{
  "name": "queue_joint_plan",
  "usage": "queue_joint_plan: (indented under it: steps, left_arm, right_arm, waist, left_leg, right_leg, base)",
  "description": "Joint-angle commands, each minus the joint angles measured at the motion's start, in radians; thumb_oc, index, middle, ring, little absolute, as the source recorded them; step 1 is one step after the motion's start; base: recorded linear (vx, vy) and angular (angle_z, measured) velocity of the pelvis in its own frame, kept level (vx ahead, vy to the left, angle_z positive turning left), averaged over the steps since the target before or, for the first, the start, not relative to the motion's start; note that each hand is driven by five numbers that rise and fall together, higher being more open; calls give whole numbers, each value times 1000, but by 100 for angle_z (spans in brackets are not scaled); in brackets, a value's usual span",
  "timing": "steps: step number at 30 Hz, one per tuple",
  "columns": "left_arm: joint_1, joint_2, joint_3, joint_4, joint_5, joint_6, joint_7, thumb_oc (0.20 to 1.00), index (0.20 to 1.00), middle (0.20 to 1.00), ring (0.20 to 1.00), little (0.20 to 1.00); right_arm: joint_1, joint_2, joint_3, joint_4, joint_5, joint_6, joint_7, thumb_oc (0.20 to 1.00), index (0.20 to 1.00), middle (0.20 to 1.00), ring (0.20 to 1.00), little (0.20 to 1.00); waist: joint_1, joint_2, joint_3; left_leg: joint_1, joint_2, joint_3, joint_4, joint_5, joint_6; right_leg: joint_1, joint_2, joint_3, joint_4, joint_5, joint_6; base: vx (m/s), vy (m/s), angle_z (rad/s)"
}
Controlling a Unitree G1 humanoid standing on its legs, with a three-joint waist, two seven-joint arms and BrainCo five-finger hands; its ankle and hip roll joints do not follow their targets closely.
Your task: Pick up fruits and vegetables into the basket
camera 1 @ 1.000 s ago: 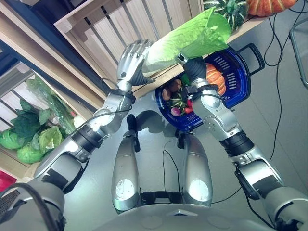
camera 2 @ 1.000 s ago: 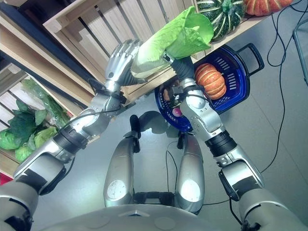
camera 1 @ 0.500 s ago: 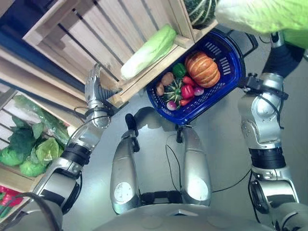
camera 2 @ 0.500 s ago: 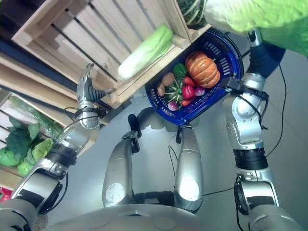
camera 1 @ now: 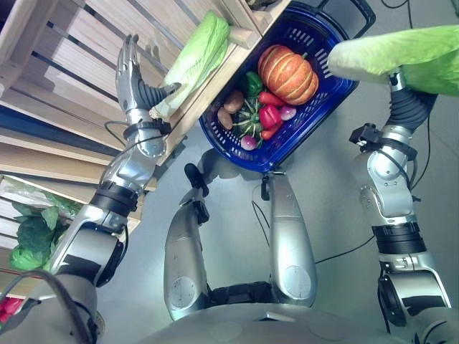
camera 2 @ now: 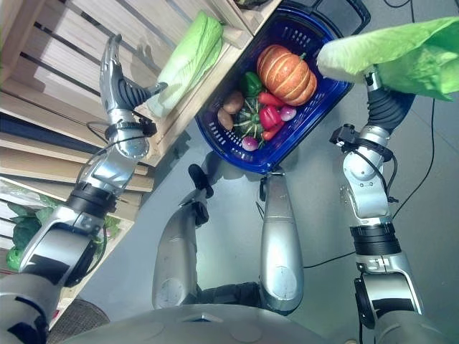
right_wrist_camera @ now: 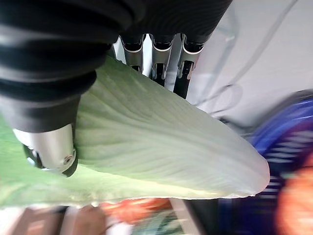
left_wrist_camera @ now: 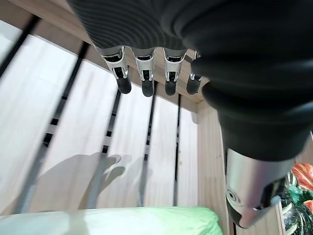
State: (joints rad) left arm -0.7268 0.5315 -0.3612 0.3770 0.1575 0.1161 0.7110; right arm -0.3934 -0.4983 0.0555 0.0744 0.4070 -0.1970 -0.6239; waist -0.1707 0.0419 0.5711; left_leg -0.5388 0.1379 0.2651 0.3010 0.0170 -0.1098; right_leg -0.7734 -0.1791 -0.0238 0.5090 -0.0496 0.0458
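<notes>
My right hand (right_wrist_camera: 49,147) is shut on a pale green napa cabbage (camera 1: 401,56) and holds it in the air just right of the blue basket (camera 1: 326,97). The cabbage's white end points toward the basket. An orange pumpkin (camera 1: 287,72), red peppers (camera 1: 269,115), a green pepper (camera 1: 251,82), a striped squash (camera 1: 247,120) and a potato (camera 1: 233,100) lie in the basket. A second napa cabbage (camera 1: 192,57) lies in the wooden crate (camera 1: 79,50). My left hand (camera 1: 131,72) is open beside it, fingers straight, thumb toward the cabbage and not touching it.
The crate's front edge (camera 1: 215,79) runs right next to the basket's left side. Leafy greens (camera 1: 29,240) sit on a lower shelf at the far left. The basket's black handle (camera 1: 344,11) is at its far end. Grey floor lies to the right.
The camera has shifted. My right hand carried the cabbage from in front of the crate to the right of the basket. My left hand stayed open by the crate.
</notes>
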Motion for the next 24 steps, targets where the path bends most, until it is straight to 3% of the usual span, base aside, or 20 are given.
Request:
queue_joint_plan:
  steps: [1,6,10,11,13,15,21,24]
  left_arm:
    - [-59,24,-17,1,31,29,18,1000,1000,1000,1000,1000]
    - [-160,15,-62,78,-26,92,-14,1000,1000,1000,1000,1000]
    - [-260,-12,-109,215,-135,126,-57,1000,1000,1000,1000,1000]
    - [-285,-26,-121,272,-152,122,-67,1000,1000,1000,1000,1000]
    - [-323,-34,-124,327,-160,119,-80,1000,1000,1000,1000,1000]
    - [-337,-39,-142,357,-173,122,-94,1000,1000,1000,1000,1000]
    - [-414,-70,-177,480,-262,140,-151,1000,1000,1000,1000,1000]
    - [-454,-83,-199,551,-316,135,-183,1000,1000,1000,1000,1000]
  right_arm:
    - [-59,-54,15,11,42,-7,66,200,200,200,200,200]
    - [-155,-79,63,121,106,42,152,200,200,200,200,200]
    - [-280,-88,129,239,163,118,236,200,200,200,200,200]
    - [-325,-82,156,298,201,149,266,200,200,200,200,200]
    - [-386,-82,186,378,223,155,290,200,200,200,200,200]
    - [-414,-78,205,430,244,170,306,200,200,200,200,200]
    - [-579,-65,297,693,274,284,344,200,200,200,200,200]
    - [-665,-43,325,912,253,336,401,200,200,200,200,200]
  waist:
    - [-38,60,-51]
    - [-37,81,-51]
    - [-33,96,-51]
    - [-32,101,-51]
    - [-27,108,-51]
    - [-25,113,-51]
    - [-6,130,-51]
    - [12,138,-51]
  left_leg:
    - [-69,-22,22,71,-25,9]
    - [-93,-22,24,75,-17,3]
    - [-123,-25,23,81,-7,-3]
    - [-117,-30,9,95,-32,-16]
    - [-149,-28,21,90,-4,-8]
    - [-143,-32,8,108,-34,-19]
    - [-192,-37,-1,133,-35,-20]
    - [-223,-38,-10,146,-37,-15]
  right_leg:
    - [1,44,-23,3,-24,19]
    - [-34,40,-19,26,-32,12]
    - [-69,37,-16,37,-30,9]
    - [-64,37,-8,55,-60,15]
    - [-99,37,-11,50,-31,5]
    - [-93,36,-5,74,-66,12]
    - [-140,32,-4,92,-66,8]
    - [-164,31,-6,95,-67,8]
  base:
    - [21,17,-9]
    - [16,6,-6]
    - [25,-14,4]
    - [83,6,5]
    - [17,2,7]
    - [50,7,5]
    - [1,3,4]
    - [-5,-10,1]
